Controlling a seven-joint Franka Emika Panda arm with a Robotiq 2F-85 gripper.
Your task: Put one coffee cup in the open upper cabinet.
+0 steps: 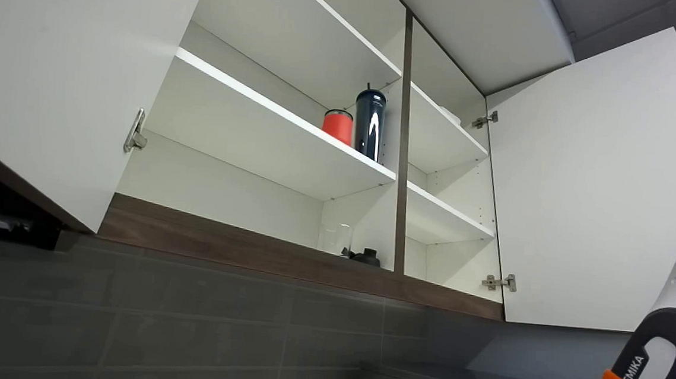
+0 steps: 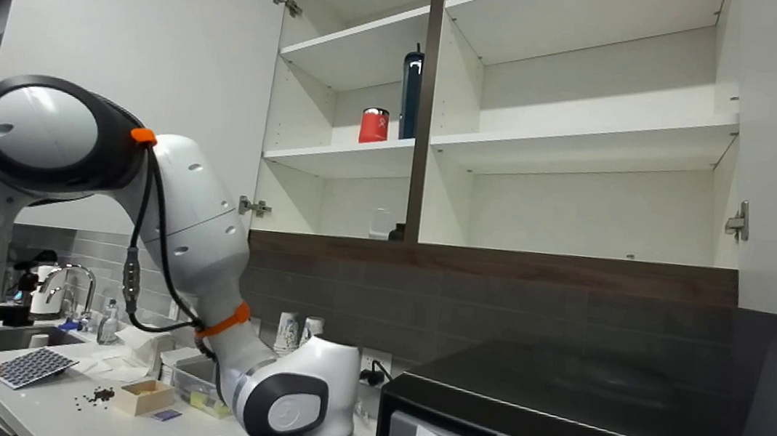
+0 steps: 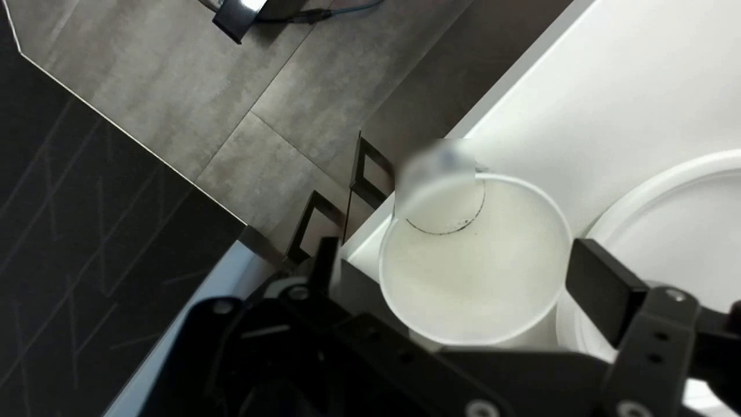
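Upper cabinet, the destination: standing open in both exterior views, white shelves exposed above a brown lower edge. Counter: the white surface well below, where the coffee cup sits near the front edge, its footing hidden from sight. Robot arm: bent low in an exterior view, its wrist down near counter level. Gripper: jaws spread wide, one finger on each side of the cup, which nearly fills the gap; no grip is evident, though whether either pad touches the wall cannot be told. The step in hand is judged to be the grasp, with lifting and placing not yet done. The next move would call for gentle closing, since the wall is probably thin and easily dented, then an upright lift clear of the round white dish just beside it. Coffee cup: white, wide-mouthed, apparently upright, seen from above into a pale interior with a dark, broken arc near the base; a blurred patch covers part of the rim and outer side, so any pattern there is illegible
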